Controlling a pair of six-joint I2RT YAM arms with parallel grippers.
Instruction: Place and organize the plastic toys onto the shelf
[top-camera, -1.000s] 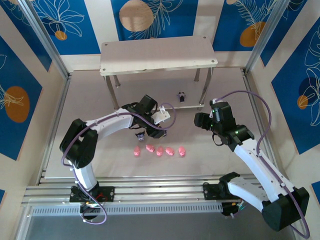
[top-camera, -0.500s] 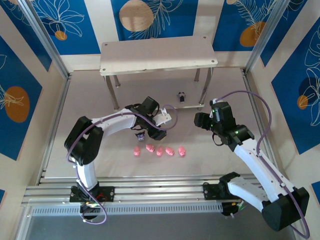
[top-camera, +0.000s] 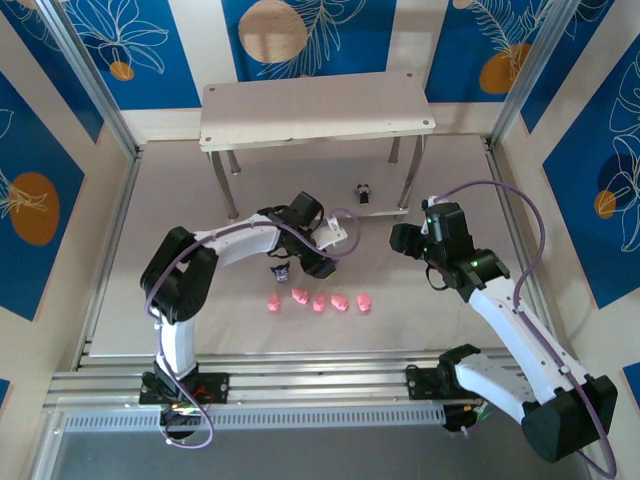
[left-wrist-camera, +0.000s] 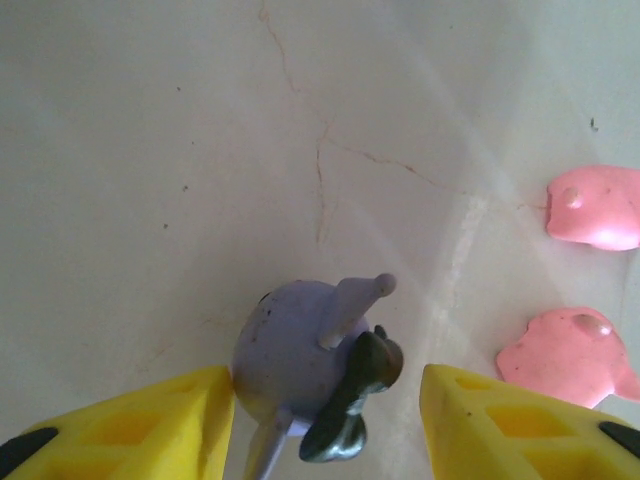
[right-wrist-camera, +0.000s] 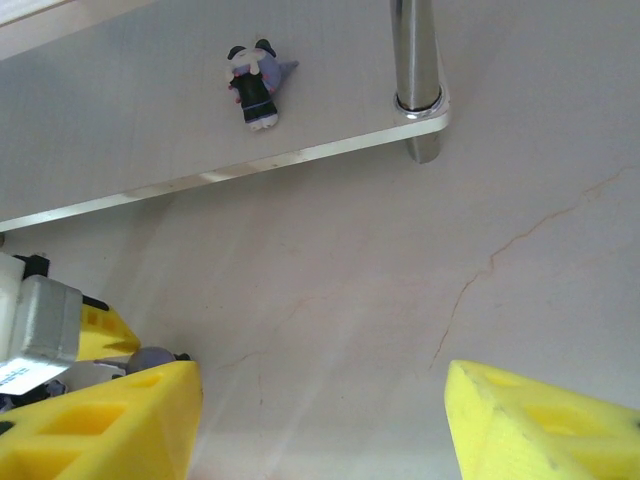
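A dark toy with a pale purple head (left-wrist-camera: 300, 360) lies on the table between the yellow fingers of my left gripper (left-wrist-camera: 325, 385). The gripper is open: its left finger (left-wrist-camera: 150, 425) touches the toy, while the right finger stands clear of it. From above, that gripper (top-camera: 287, 262) hangs over the toy (top-camera: 282, 271). Several pink toys (top-camera: 320, 301) lie in a row just in front of it; two of them (left-wrist-camera: 598, 205) show beside the fingers. Another dark toy (right-wrist-camera: 255, 92) lies on the shelf's lower board (right-wrist-camera: 120, 150). My right gripper (right-wrist-camera: 320, 380) is open over bare table.
The shelf's upper board (top-camera: 318, 108) stands at the back centre on silver legs (right-wrist-camera: 415, 60). Metal frame posts and blue patterned walls close in the table on the sides. The right gripper (top-camera: 398, 240) hovers just in front of the shelf's right leg.
My left arm's elbow has swung to the right while its gripper stays around the dark toy. The right arm has not moved.
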